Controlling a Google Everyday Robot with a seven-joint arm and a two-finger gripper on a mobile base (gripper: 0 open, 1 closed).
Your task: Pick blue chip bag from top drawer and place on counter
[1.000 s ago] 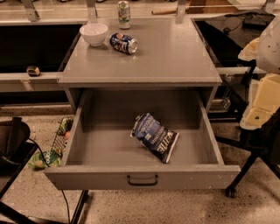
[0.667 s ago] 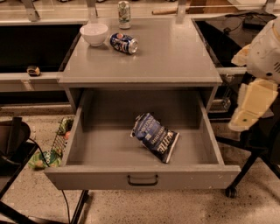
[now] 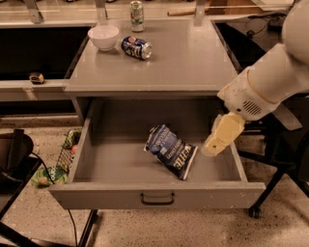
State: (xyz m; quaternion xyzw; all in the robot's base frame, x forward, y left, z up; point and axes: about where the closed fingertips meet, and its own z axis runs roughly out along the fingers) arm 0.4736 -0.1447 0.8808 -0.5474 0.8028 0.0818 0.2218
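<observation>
The blue chip bag (image 3: pixel 171 151) lies flat in the open top drawer (image 3: pixel 96 166), right of its middle, with white lettering facing up. The drawer's dark pull handle (image 3: pixel 157 198) is centred on its front panel. The grey counter (image 3: pixel 193 58) is the cabinet top behind the drawer. My gripper (image 3: pixel 218 140) comes in from the right on a white arm (image 3: pixel 270 82) and hangs over the drawer's right part, a short way right of the bag and apart from it.
On the counter stand a white bowl (image 3: pixel 104 37), a blue soda can (image 3: pixel 136 48) lying on its side, and an upright green can (image 3: pixel 137 9) at the back. A black chair base (image 3: pixel 270 188) is right of the drawer. Black items and a bag sit on the floor at left (image 3: pixel 48 169).
My arm and gripper have moved left from the right edge of the view to over the drawer's right side. The bag has not moved.
</observation>
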